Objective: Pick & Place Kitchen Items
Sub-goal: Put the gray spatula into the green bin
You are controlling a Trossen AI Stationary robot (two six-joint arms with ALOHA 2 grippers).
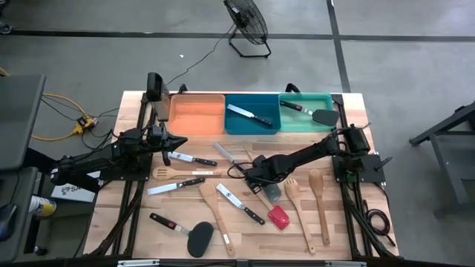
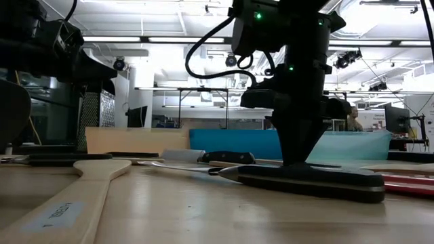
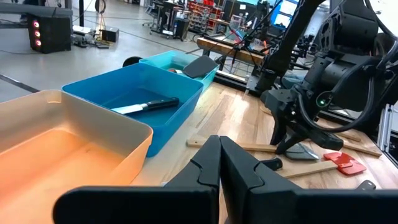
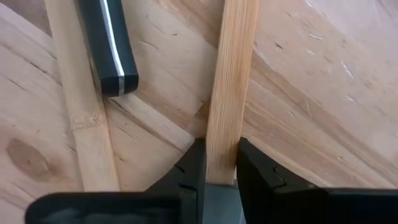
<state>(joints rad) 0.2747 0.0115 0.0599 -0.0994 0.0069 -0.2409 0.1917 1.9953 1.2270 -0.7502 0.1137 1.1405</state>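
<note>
My right gripper (image 1: 254, 176) reaches to the table's middle and is shut on the wooden handle (image 4: 222, 106) of a grey-headed turner (image 1: 273, 191). A black knife handle (image 4: 109, 50) and another wooden handle (image 4: 81, 112) lie beside it. My left gripper (image 1: 177, 141) is shut and empty, just near of the orange bin (image 1: 197, 113); it also shows in its wrist view (image 3: 219, 163). Knives (image 1: 191, 159), wooden spoons (image 1: 215, 211), a wooden fork (image 1: 295, 200) and a red-headed turner (image 1: 278, 216) lie flat on the table. My right gripper pinches the turner's wooden handle (image 4: 221, 134) between its two fingers (image 4: 194, 163), one on each long side. The fingers come from above, pointing down, and lie across the handle. The handle lies level on the table; it is not lifted.
Three bins stand in a row at the far edge: orange, blue (image 1: 252, 113) holding a knife, green (image 1: 306, 111) holding a black-headed turner. A black-headed turner (image 1: 200, 237) and a knife (image 1: 169, 224) lie near the front left. Utensils crowd around the right gripper.
</note>
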